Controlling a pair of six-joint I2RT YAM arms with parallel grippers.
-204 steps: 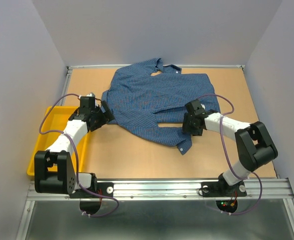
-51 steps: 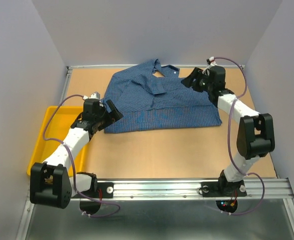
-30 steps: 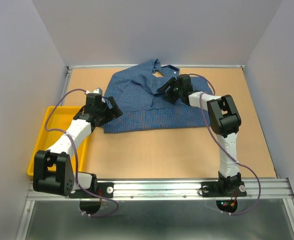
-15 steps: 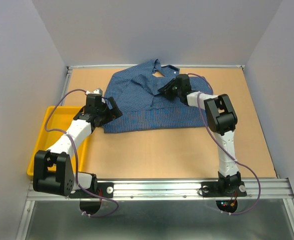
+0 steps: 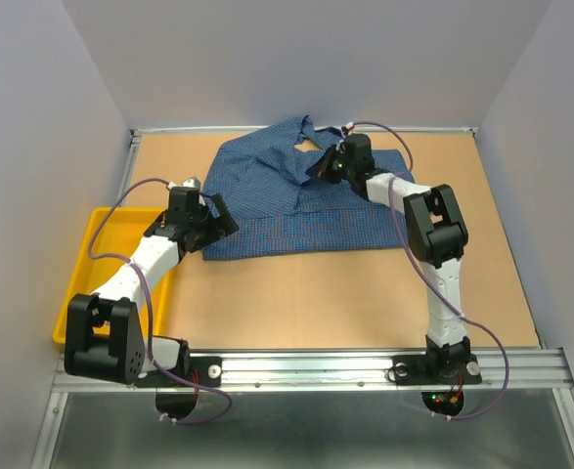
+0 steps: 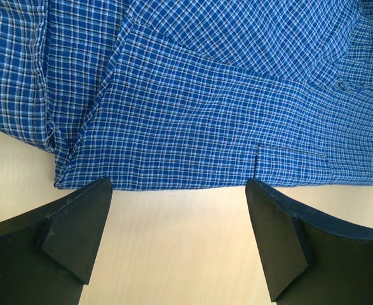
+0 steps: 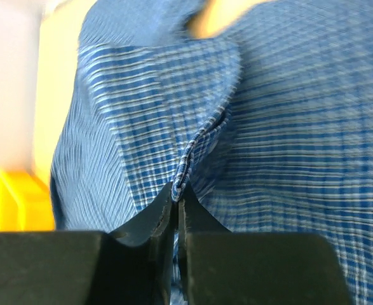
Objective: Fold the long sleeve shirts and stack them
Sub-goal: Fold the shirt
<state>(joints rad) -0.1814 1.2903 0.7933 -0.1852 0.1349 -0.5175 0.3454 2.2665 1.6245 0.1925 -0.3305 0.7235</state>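
Pinching a fold of the shirt is the right hand.

A blue checked shirt of thin woven cloth, matt and softly creased, its fine weave and stitched seams plain in the wrist views, lies on a table topped with smooth, matt tan board that looks like wood or fibreboard. The left gripper and right gripper have hard black fingers with a dull plastic finish. The tray is bright yellow, slightly glossy plastic. The arm shells are smooth white and black plastic, the rail brushed silver metal, the walls matt pale grey.
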